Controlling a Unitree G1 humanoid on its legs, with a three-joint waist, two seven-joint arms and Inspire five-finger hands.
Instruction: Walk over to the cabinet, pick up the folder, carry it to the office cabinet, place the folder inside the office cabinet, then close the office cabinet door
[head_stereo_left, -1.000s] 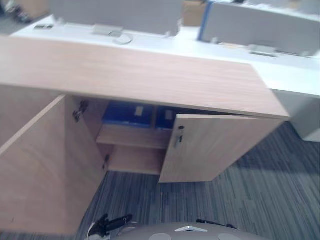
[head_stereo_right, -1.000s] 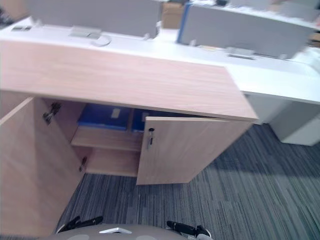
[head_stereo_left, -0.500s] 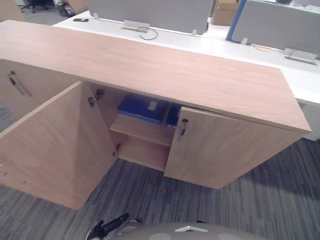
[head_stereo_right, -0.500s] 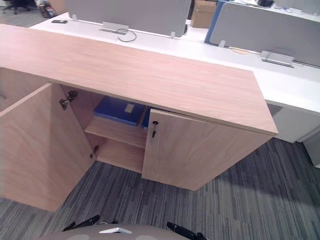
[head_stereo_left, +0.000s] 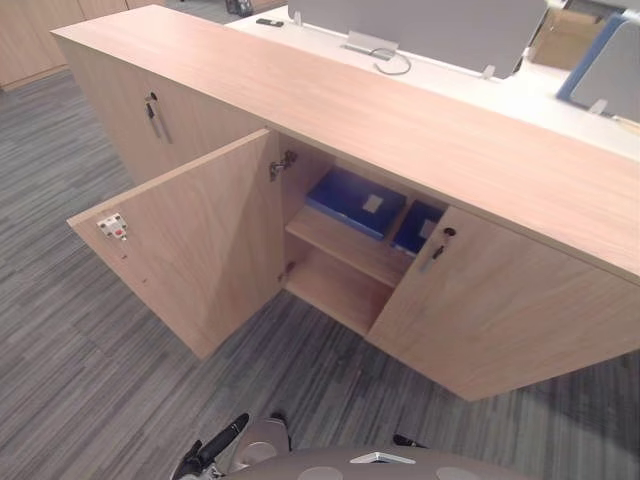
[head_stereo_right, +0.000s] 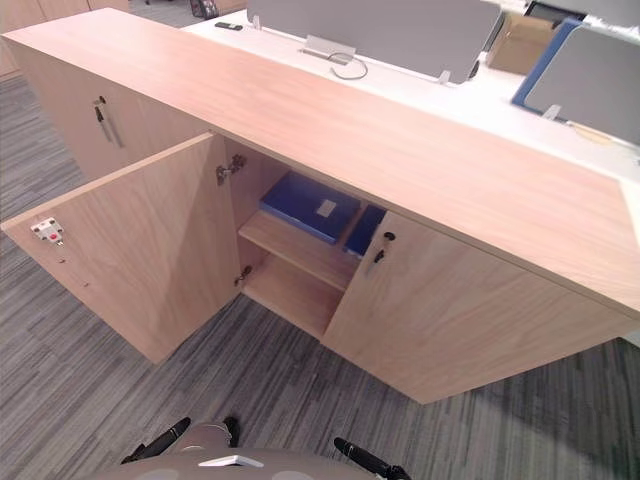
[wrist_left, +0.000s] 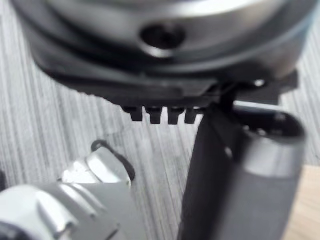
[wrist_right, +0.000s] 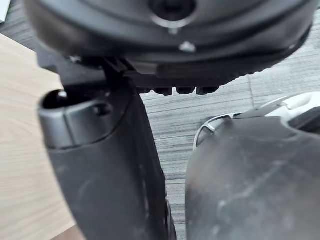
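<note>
Left hand (head_stereo_left: 214, 449) low; folder (head_stereo_left: 356, 202) flat.

The office cabinet (head_stereo_left: 420, 120) and its open door (head_stereo_left: 200, 240) are pale wood with fine grain. On the shelf (head_stereo_left: 345, 245) at centre lies a blue folder (head_stereo_left: 355, 200) bearing a pale label. The carpet (head_stereo_left: 80, 380) across the lower frame is grey with thin darker and lighter stripes. At upper right, a white desk (head_stereo_left: 470, 80) carries grey screens (head_stereo_left: 430, 25)
</note>
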